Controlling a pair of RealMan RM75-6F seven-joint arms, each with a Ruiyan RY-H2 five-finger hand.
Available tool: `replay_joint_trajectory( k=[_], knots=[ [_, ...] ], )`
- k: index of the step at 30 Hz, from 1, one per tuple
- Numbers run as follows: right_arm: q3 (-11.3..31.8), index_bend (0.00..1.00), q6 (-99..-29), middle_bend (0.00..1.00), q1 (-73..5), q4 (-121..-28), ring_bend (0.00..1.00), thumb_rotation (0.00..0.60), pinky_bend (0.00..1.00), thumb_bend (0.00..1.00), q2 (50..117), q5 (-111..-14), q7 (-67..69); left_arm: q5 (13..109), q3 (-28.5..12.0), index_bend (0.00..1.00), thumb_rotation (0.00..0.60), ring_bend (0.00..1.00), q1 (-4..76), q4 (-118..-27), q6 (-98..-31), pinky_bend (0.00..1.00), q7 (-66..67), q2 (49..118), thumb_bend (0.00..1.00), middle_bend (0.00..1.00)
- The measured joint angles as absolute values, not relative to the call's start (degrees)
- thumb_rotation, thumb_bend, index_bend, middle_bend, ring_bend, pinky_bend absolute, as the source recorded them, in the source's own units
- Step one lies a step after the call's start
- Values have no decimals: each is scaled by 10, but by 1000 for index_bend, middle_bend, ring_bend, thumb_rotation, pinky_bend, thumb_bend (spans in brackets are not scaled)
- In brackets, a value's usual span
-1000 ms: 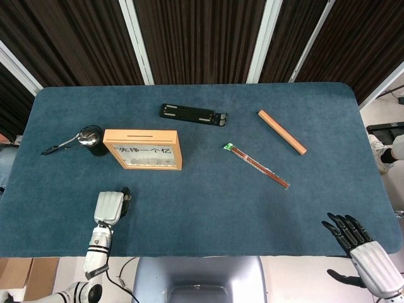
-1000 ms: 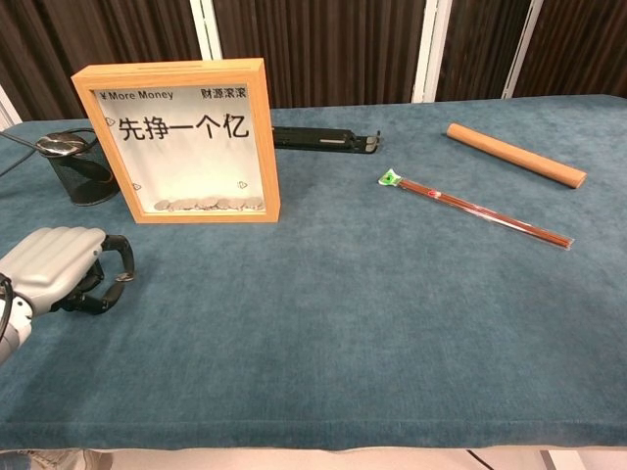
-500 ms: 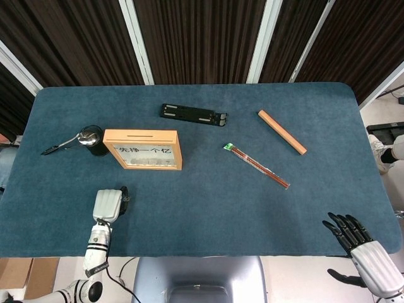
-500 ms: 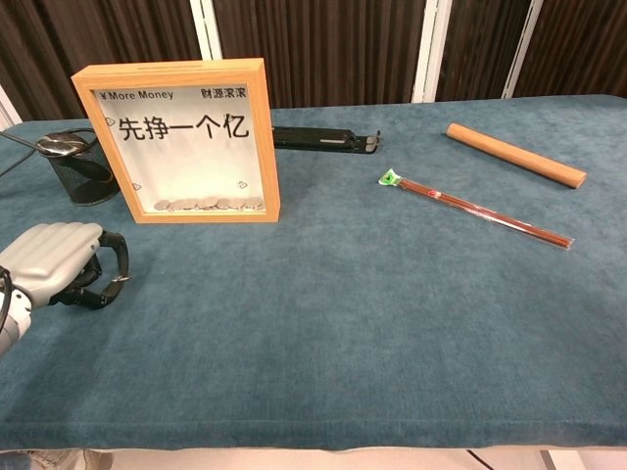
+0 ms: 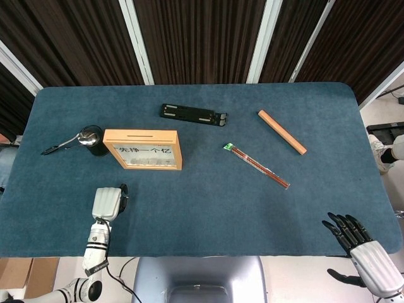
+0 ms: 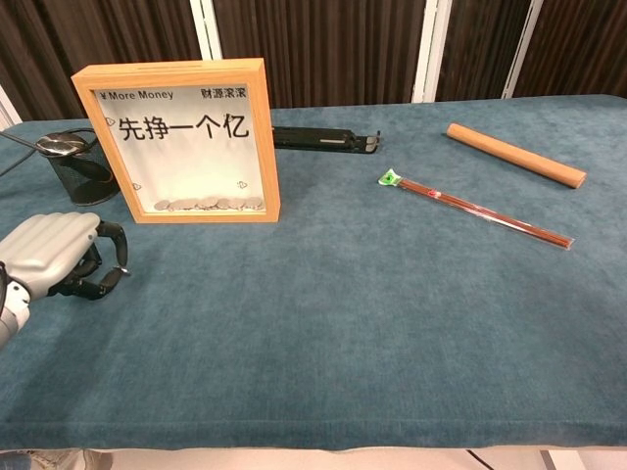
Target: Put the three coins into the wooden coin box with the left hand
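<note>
Head view, from above. Left robot hand (image 5: pixel 107 202) low over the blue tabletop (image 5: pixel 208 202) near the front edge, fingers curled under; a coin visible between the fingertips, though the palm side is hidden. Wooden coin box (image 5: pixel 142 149) upright just beyond and slightly right of that hand, apart from it, slot on top, a row of coins (image 5: pixel 146 163) lying behind the glass at the bottom. No loose coins to be seen anywhere on the cloth. Black mesh cup (image 5: pixel 93 140) with a metal spoon (image 5: pixel 65 144) beyond the hand, left of the box. Right robot hand (image 5: pixel 361 247) far to the right, off the front corner, fingers spread, holding nothing.

Chest view, from the front. Left robot hand (image 6: pixel 61 257) at the left edge, knuckles up, dark fingers tucked beneath, holding a coin at the fingertips. Wooden coin box (image 6: pixel 177 141) standing just behind it and to its right, coins (image 6: pixel 208 204) heaped along the floor of the window. Right robot hand out of sight here.

Judged progress: not yet finished, with coins already inside and one still outside, in the left hand; exact count in the box too small to tell.
</note>
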State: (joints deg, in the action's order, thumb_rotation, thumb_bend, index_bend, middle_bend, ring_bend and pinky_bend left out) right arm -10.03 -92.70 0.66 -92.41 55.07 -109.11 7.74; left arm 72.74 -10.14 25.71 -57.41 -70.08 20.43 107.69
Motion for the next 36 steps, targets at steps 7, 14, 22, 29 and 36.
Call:
replay_joint_trajectory(
  k=[7,14,22,29,36],
  knots=[
    [-100,0,-927,0,7,-924,0,600,0,134,550,-1090,78,729,-99,605,600,1000,260,-568,-698,1000,202,1081,445,1000],
    [-100,0,-925,0,6,-924,0,600,0,134,551,-1089,77,732,-99,667,600,1000,259,-575,-703,1000,199,1077,471,1000],
    [-99,0,-922,0,4,-925,0,600,0,134,550,-1089,78,735,-123,659,600,1000,263,-689,-719,1000,207,1015,469,1000],
    [-97,0,-918,0,3,-927,0,600,0,134,550,-1083,80,658,-222,652,600,1000,295,-929,-700,1000,274,883,508,1000],
    [-93,0,-910,0,-2,-930,0,600,0,134,548,-1071,86,448,-340,652,600,1000,398,-1015,-684,1000,376,817,527,1000]
  ],
)
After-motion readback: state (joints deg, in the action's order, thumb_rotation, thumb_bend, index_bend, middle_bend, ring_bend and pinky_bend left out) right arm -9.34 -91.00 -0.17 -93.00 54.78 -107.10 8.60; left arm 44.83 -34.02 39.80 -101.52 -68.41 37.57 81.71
